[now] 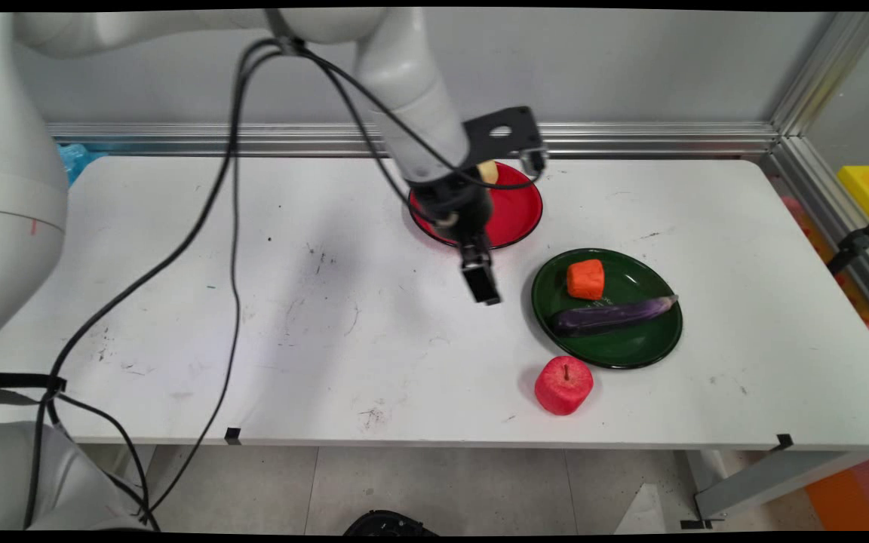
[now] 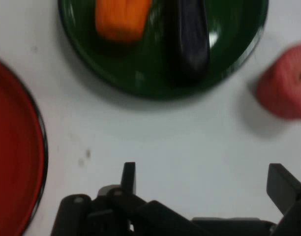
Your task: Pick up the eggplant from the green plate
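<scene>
End effector (image 2: 204, 184) spread wide, empty, above bare tabletop (image 1: 329, 302) between red plate (image 1: 517, 215) and green plate (image 1: 631, 351) bearing carrot (image 1: 585, 279), eggplant (image 1: 612, 315); apple (image 1: 563, 385) near.

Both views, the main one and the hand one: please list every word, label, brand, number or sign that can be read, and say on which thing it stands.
None can be read in either view.
The green plate, the red plate, the apple, the orange block and the eggplant bear no lettering.
The tool shows no brand or number.
The white table has only dark scuffs, not writing.
</scene>
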`<state>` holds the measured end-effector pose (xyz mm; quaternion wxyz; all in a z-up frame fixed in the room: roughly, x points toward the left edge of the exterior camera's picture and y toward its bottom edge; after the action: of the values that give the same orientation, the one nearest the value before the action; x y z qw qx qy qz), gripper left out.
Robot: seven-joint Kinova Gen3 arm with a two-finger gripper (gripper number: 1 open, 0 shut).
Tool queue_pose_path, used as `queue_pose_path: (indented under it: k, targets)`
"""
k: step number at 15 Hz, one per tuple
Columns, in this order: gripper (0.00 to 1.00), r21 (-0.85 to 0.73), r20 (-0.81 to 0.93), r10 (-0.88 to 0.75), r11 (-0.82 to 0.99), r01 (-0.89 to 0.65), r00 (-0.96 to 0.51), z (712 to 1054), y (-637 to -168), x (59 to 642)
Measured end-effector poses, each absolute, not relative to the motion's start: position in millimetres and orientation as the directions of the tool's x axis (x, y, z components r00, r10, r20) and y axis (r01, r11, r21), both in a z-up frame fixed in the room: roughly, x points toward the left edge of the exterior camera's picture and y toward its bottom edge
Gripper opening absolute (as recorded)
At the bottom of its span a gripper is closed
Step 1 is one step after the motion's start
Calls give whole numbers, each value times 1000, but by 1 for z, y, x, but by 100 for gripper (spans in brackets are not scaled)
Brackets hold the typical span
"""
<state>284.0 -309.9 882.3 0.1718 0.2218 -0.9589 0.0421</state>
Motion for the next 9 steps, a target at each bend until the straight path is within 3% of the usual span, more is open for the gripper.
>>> queue_pose_path:
  k: [9]
  targets:
    - [100, -8, 449, -423, 879, -477, -787, 834, -328, 213]
